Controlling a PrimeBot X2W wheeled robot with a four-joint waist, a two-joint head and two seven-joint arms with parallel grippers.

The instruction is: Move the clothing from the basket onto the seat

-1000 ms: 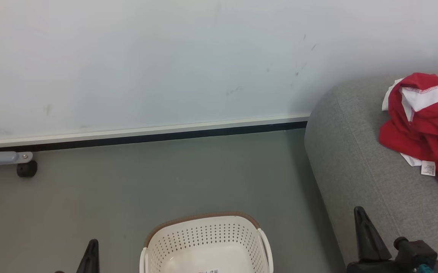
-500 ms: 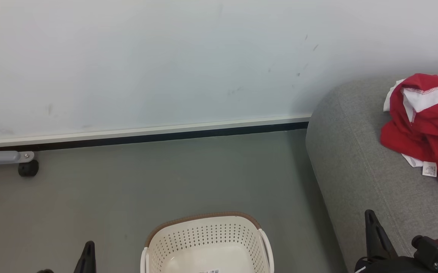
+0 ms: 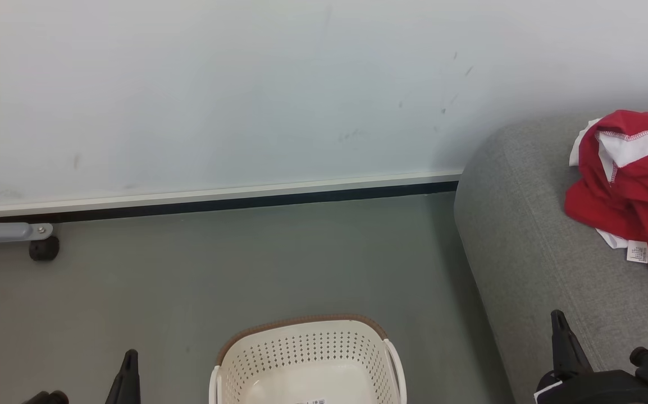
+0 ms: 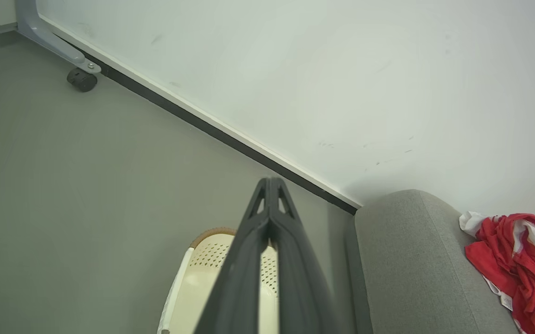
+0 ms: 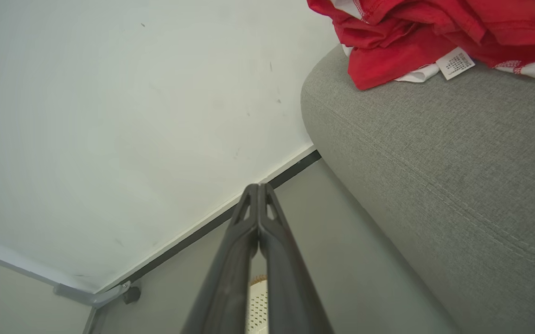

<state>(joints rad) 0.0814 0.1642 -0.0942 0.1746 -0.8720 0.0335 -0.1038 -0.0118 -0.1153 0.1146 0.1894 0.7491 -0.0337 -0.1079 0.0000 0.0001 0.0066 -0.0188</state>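
The clothing (image 3: 630, 191) lies in a soft crumpled heap on top of the seat (image 3: 526, 264), set in from its rounded end edge and toward the wall side. It is bright red fabric with white panels, white stitched trim and a small white printed label (image 3: 637, 252) hanging at the near edge of the heap. The seat is grey, coarsely woven upholstery, thickly padded, with a seam running along its curved end.

The basket (image 3: 307, 350) stands on the floor (image 3: 245, 269) beside that end of the seat, apart from it. It is cream plastic, a rounded rectangle with walls pierced by rows of small holes, a brown woven-look rim and a smooth inner floor with a small printed sticker.

My left end effector (image 4: 271, 183) has its two long dark fingers pressed together at the tips, gripping nothing, above the floor on the basket's left. My right end effector (image 5: 258, 188) is likewise closed tip to tip and empty, at the near edge of the seat's end.

A pale matt wall (image 3: 217, 101) meets the smooth grey floor at a white and black skirting strip, where a grey metal leg ends in a black caster (image 3: 43, 248).
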